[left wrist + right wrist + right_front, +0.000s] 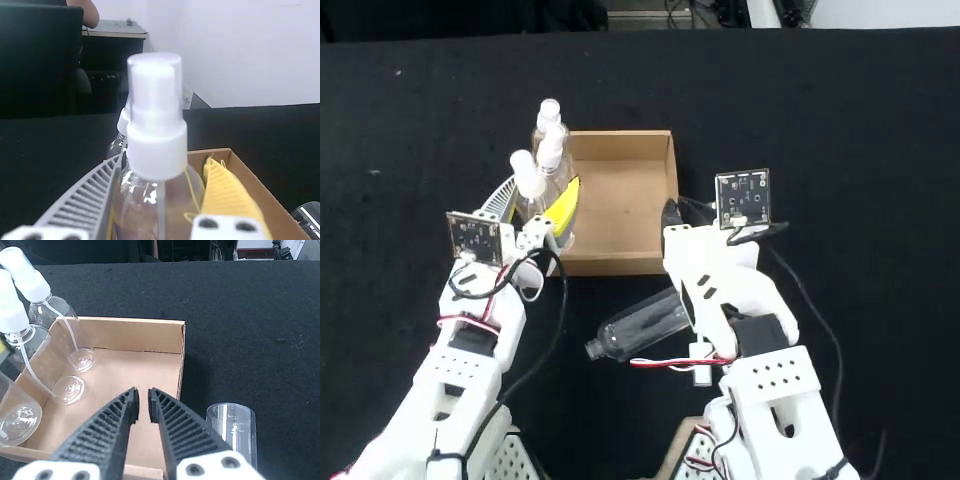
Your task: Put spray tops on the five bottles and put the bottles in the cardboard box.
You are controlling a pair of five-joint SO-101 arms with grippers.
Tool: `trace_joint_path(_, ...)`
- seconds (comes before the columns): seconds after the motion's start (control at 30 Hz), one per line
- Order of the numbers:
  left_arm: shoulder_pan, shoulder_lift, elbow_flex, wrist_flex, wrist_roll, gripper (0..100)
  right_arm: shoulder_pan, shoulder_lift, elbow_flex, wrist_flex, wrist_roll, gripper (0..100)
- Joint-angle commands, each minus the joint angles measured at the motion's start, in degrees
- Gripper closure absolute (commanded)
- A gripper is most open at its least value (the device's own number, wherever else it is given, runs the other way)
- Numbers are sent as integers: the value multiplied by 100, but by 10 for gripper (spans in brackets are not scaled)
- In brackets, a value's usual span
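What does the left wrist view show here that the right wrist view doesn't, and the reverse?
Left wrist view: the left gripper closed around a capped bottle, with grey and yellow fingers on either side of it.
Right wrist view: the right gripper, empty and with a narrow gap at its tips, and the box's inside floor.
Both: the cardboard box, other capped bottles at its side, and the uncapped bottle lying on the table.

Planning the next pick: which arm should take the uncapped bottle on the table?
Right. The right gripper is empty beside the uncapped bottle; the left gripper holds a capped bottle at the box.
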Motion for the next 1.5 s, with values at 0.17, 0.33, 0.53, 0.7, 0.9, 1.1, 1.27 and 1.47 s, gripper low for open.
trace_joint_path(0.17,40,422,-523,62,0,970,62,-110,-101,-158,53,973)
trace_joint_path(0.33,22,571,-541,53,0,970,62,-110,-101,-158,53,973)
trace_joint_path(0.53,22,624,-558,44,0,970,62,-110,-101,-158,53,973)
trace_joint_path(0.7,22,633,-752,53,0,970,62,-110,-101,-158,53,973)
trace_joint_path(0.9,-22,633,-769,88,-9,970,62,-110,-101,-158,53,973)
trace_joint_path(1.1,-321,642,-760,97,-9,970,62,-110,-101,-158,53,973)
trace_joint_path(1.27,-277,642,-637,97,-9,970,62,-110,-101,-158,53,973)
trace_joint_path(1.47,-312,651,-646,97,-9,970,62,-110,-101,-158,53,973)
